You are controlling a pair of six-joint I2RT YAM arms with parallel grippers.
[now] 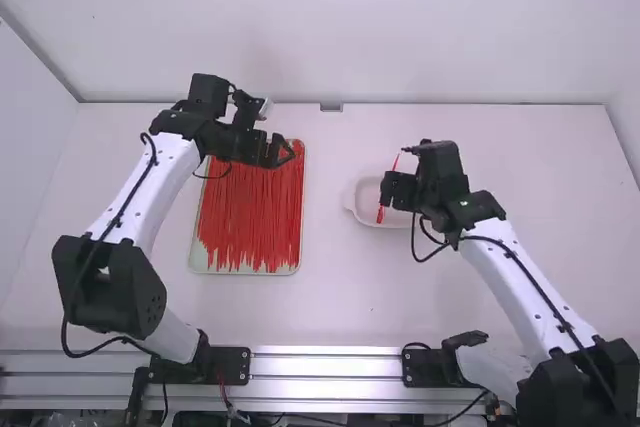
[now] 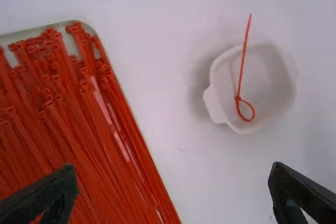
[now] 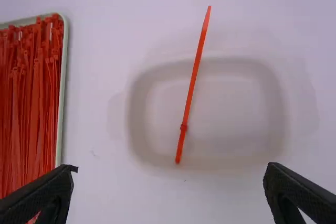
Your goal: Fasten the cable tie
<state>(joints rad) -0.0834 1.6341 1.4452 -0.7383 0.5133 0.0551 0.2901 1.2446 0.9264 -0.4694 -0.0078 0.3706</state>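
A red cable tie (image 2: 243, 77), closed into a small loop at one end, lies in a white bowl (image 2: 220, 72) with its long tail sticking out over the rim. In the right wrist view the tie (image 3: 191, 87) crosses the bowl's short width. My right gripper (image 1: 400, 190) hangs open well above the bowl (image 1: 362, 197), fingers (image 3: 42, 192) wide apart and holding nothing. My left gripper (image 1: 275, 152) hovers open over the far end of a tray (image 1: 245, 270) heaped with loose red cable ties (image 1: 250, 212), fingers (image 2: 42, 195) spread.
The tray's rim (image 2: 31, 30) and pile of ties (image 2: 63, 129) lie left of the bowl. The white table (image 1: 500, 147) has bare room to the right and in front. An aluminium rail (image 1: 320, 362) runs along the near edge.
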